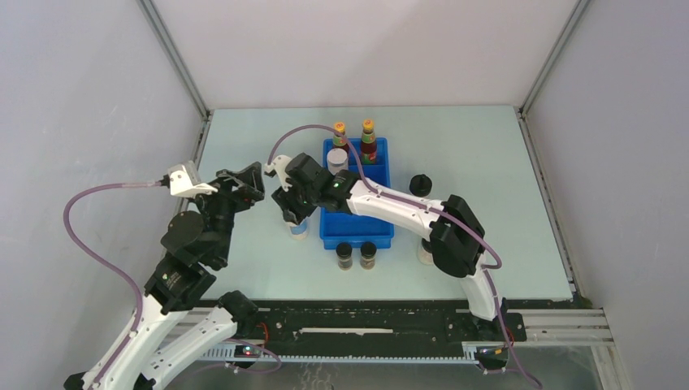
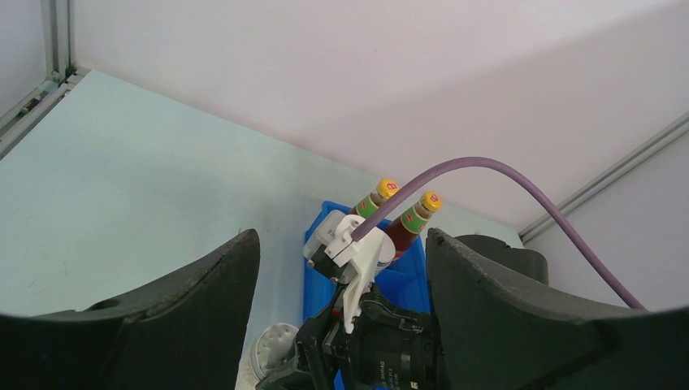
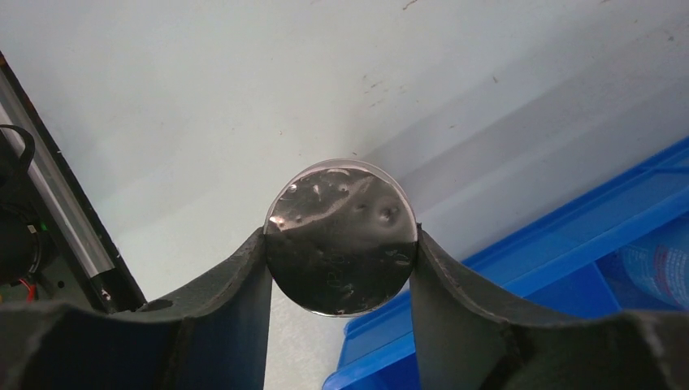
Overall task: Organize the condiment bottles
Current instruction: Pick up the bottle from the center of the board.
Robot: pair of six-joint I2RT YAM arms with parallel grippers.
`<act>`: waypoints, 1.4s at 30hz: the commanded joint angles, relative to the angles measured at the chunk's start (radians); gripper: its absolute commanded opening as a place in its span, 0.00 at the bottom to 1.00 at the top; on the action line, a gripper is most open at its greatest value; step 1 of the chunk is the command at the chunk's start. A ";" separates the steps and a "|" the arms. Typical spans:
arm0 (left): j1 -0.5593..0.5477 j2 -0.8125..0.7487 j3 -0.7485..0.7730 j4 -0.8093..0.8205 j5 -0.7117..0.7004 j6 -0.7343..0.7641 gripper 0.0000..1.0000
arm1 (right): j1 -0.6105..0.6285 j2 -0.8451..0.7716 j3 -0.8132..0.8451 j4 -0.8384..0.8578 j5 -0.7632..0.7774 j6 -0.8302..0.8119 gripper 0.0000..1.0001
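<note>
- Grey-lidded jar (image 3: 341, 236) stands upright on the table (image 1: 487, 211), just beside the left wall of the blue tray (image 1: 357, 227) and outside it.
- Right gripper (image 1: 294, 213) has its two fingers pressed against opposite sides of that jar's lid. I read it as clamped on the jar.
- Second grey-lidded jar (image 1: 337, 160) sits inside the tray, in a far-left compartment.
- Two red sauce bottles (image 1: 340, 138) (image 1: 368, 140) stand upright side by side in the tray's far row.
- Two tiny dark jars (image 1: 344, 257) (image 1: 368, 255) stand as a pair on the table, just beside the tray's near edge.
- Black-lidded jar (image 1: 419, 184) stands right of the tray.
- Left gripper (image 1: 246, 185) hangs left of the right gripper, fingers (image 2: 211, 301) spread wide, nothing between them.
</note>
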 commanded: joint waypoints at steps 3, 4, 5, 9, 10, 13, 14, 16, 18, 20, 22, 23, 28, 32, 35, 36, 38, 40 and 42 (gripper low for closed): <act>-0.004 -0.007 -0.022 0.033 0.009 0.010 0.79 | 0.001 0.009 0.043 0.010 -0.015 0.001 0.32; -0.005 -0.008 -0.024 0.032 0.009 0.009 0.79 | 0.002 0.009 0.042 0.008 -0.012 0.001 0.27; -0.004 -0.009 -0.025 0.032 0.009 0.007 0.79 | 0.003 0.007 0.043 0.009 -0.008 0.000 0.21; -0.005 -0.016 -0.028 0.027 0.003 0.004 0.78 | 0.008 -0.001 0.040 0.009 0.012 -0.004 0.01; -0.004 -0.018 -0.027 0.028 0.001 0.003 0.78 | 0.009 -0.005 0.040 0.008 0.016 -0.004 0.00; -0.004 -0.029 -0.029 0.028 -0.013 0.004 0.78 | 0.012 -0.016 0.038 0.012 0.025 -0.005 0.00; -0.004 -0.029 -0.029 0.028 -0.018 0.005 0.78 | 0.011 -0.020 0.040 0.013 0.027 -0.005 0.00; -0.005 -0.033 -0.028 0.030 -0.024 0.010 0.78 | 0.013 -0.029 0.043 0.013 0.031 -0.005 0.00; -0.004 -0.034 -0.024 0.029 -0.029 0.014 0.78 | 0.013 -0.039 0.044 0.015 0.036 -0.005 0.00; -0.005 -0.034 -0.021 0.031 -0.033 0.018 0.78 | 0.012 -0.051 0.048 0.013 0.041 -0.003 0.00; -0.005 -0.037 -0.018 0.032 -0.038 0.021 0.78 | 0.011 -0.067 0.051 0.013 0.047 0.001 0.00; -0.005 -0.037 -0.017 0.032 -0.039 0.023 0.78 | 0.009 -0.079 0.051 0.014 0.050 0.002 0.00; -0.005 -0.040 -0.011 0.034 -0.050 0.032 0.78 | 0.001 -0.130 0.058 0.011 0.062 0.006 0.00; -0.004 -0.043 -0.012 0.035 -0.058 0.031 0.77 | -0.004 -0.164 0.067 0.005 0.071 0.006 0.00; -0.004 -0.045 -0.012 0.037 -0.064 0.031 0.77 | -0.009 -0.190 0.068 0.004 0.072 0.006 0.00; -0.005 -0.045 -0.012 0.037 -0.066 0.031 0.77 | -0.010 -0.200 0.068 0.005 0.072 0.006 0.00; -0.003 -0.042 -0.011 0.038 -0.071 0.031 0.77 | -0.012 -0.220 0.069 0.002 0.097 0.006 0.00; -0.004 -0.039 -0.011 0.039 -0.073 0.031 0.77 | -0.016 -0.240 0.069 -0.002 0.115 0.006 0.00; -0.004 -0.035 -0.010 0.037 -0.074 0.031 0.77 | -0.023 -0.268 0.067 -0.006 0.130 0.014 0.00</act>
